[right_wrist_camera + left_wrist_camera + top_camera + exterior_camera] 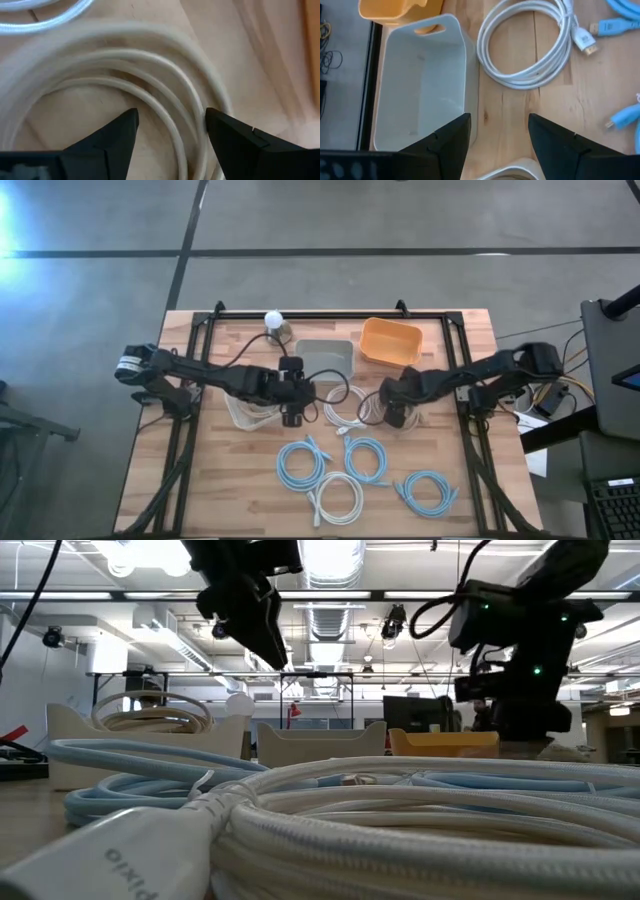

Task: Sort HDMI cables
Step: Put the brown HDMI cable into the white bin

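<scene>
Lowered, right gripper (170, 132): fingers wide, straddling beige HDMI cable coil (165, 85)
Left gripper (499, 137): wide, empty, beside grey bin (420, 85)

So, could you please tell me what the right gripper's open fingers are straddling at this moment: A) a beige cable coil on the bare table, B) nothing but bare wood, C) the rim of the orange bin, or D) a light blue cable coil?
A: the right wrist view shows the right gripper open over strands of a beige cable coil lying on the wooden table.
</scene>
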Controlling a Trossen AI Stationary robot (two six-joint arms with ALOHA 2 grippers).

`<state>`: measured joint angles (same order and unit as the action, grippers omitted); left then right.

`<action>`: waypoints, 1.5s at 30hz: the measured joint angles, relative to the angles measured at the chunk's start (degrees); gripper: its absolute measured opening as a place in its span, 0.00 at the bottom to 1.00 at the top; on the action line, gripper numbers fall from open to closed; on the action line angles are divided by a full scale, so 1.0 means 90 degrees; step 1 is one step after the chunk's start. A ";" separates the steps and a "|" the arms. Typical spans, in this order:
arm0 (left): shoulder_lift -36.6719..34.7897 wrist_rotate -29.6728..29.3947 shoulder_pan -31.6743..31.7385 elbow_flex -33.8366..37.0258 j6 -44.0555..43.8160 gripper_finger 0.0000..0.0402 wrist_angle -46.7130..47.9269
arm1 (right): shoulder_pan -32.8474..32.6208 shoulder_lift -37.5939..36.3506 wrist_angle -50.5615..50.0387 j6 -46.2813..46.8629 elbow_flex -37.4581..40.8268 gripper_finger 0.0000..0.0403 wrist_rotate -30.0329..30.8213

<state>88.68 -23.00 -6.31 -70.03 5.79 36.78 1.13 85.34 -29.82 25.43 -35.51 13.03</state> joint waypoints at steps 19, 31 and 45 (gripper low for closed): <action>0.0002 0.0044 -0.0004 0.0990 -0.1178 0.56 -0.1713 | 0.0054 -0.0779 -0.0059 0.0607 -0.0065 0.06 -0.0497; 0.0002 0.0446 -0.0005 0.1583 -0.2766 0.56 -0.4086 | -0.0504 -0.1958 0.0482 0.0303 -0.0155 0.04 0.0760; 0.0002 0.0406 0.0000 0.1772 -0.2816 0.56 -0.5272 | -0.0890 -0.1788 0.0598 -0.1893 -0.1622 0.03 0.2853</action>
<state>88.71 -19.35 -6.31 -54.08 -19.55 -10.66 -6.88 69.25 -24.44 8.40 -50.11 38.70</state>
